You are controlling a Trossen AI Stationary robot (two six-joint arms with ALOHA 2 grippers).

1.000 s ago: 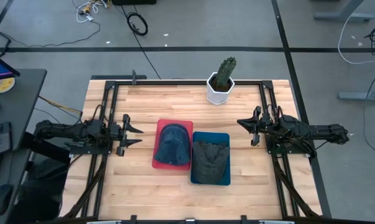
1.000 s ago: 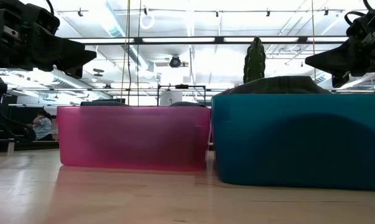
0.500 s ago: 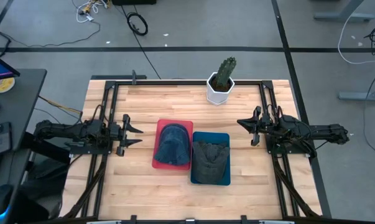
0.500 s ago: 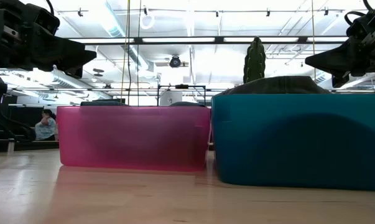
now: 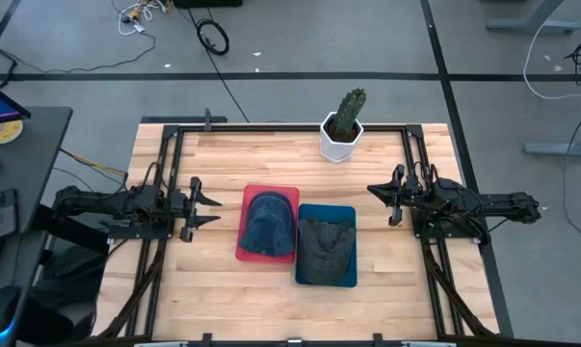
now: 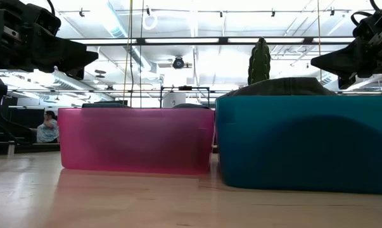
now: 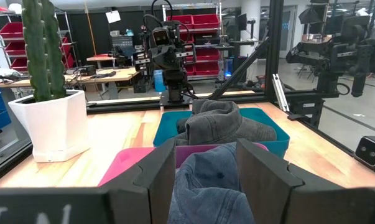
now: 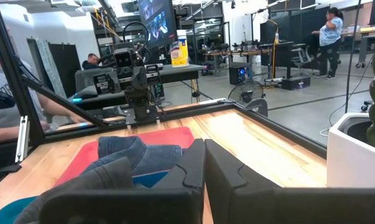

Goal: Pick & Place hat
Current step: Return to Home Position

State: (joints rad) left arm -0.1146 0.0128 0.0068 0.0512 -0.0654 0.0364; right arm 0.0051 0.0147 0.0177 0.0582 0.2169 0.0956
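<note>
A blue denim hat (image 5: 269, 224) lies in a red bin (image 5: 249, 199) at the table's middle. A grey-green hat (image 5: 326, 247) lies in a teal bin (image 5: 346, 212) beside it, toward the right and nearer. My left gripper (image 5: 209, 205) hovers level at the table's left, open, fingers pointing at the red bin, with nothing between them. My right gripper (image 5: 374, 191) hovers level at the right, shut, pointing toward the bins. In the left wrist view the denim hat (image 7: 206, 180) shows beyond my open fingers (image 7: 156, 180).
A cactus in a white pot (image 5: 341, 135) stands at the table's far edge, middle. Black frame rails (image 5: 170, 154) run along the table's left, right and far sides. Bare wood lies between each gripper and the bins. People sit in the room beyond.
</note>
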